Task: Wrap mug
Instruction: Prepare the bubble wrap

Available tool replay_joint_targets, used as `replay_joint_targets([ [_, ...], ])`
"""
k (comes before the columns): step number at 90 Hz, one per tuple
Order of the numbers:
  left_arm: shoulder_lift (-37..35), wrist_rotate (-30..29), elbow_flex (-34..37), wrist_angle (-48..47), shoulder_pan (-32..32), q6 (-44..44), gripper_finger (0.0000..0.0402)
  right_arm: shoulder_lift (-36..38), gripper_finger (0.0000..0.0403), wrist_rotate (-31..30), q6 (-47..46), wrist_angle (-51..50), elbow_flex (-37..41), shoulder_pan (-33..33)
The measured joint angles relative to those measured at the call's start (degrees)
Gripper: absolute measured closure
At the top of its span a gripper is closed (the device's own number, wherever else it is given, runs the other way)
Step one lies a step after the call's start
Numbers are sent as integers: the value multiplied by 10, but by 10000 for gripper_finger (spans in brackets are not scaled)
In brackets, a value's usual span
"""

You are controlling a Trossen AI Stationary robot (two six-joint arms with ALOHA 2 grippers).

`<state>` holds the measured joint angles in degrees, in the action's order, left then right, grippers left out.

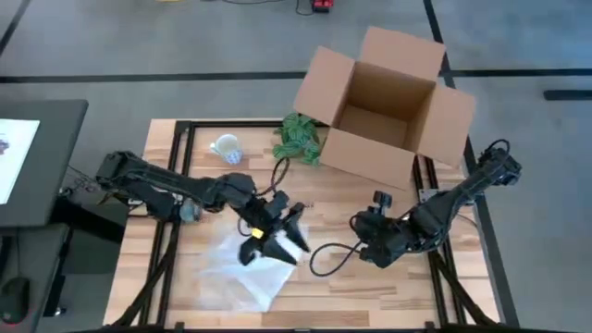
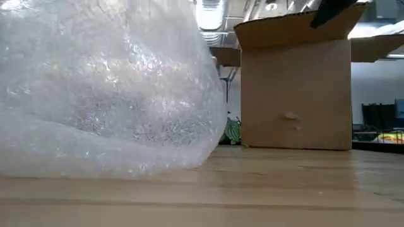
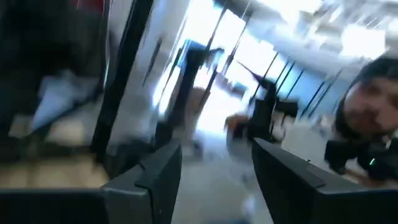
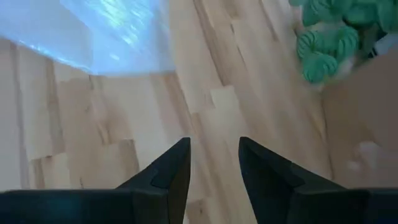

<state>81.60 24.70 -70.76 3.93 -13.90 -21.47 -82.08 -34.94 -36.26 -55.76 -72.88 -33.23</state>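
High view: we counted one mug point(image 1: 227, 148) near the table's point(image 1: 370, 287) far edge, one bubble wrap sheet point(image 1: 242, 273), one cardboard box point(image 1: 384, 104). Left gripper point(image 1: 270, 242) was spread over the wrap; right gripper point(image 1: 370, 217) parted, held nothing

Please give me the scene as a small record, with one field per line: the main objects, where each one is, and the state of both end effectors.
mug: white mug on the table's far left part, not wrapped
wrap: bubble wrap at the near edge, under the left arm
box: open cardboard box at the far right
green item: green bundle beside the box
left end effector: open, above the bubble wrap's edge
right end effector: open, empty, over bare table
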Motion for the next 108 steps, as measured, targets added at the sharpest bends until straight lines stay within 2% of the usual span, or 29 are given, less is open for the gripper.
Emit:
replay_joint_targets([
  [12,-64,-177,1,-240,-34,1,228,-22,276,12,165,183,20,24],
  [23,-110,-304,1,-358,-76,-55,228,-55,275,121,307,384,40,75],
  [32,-127,-352,1,-384,-112,-97,228,-89,268,211,365,487,40,120],
  [42,-145,-363,1,-389,-151,-130,229,-123,247,288,389,552,25,170],
  [53,-145,-375,1,-404,-187,-163,229,-167,207,331,413,579,-15,212],
  [71,-140,-428,1,-493,-238,-240,229,-280,152,338,423,563,-127,246],
  [89,-141,-512,2,-580,-276,-359,229,-426,155,314,386,474,-273,269],
  [108,-140,-552,2,-611,-304,-398,229,-550,183,275,367,362,-412,285],
])
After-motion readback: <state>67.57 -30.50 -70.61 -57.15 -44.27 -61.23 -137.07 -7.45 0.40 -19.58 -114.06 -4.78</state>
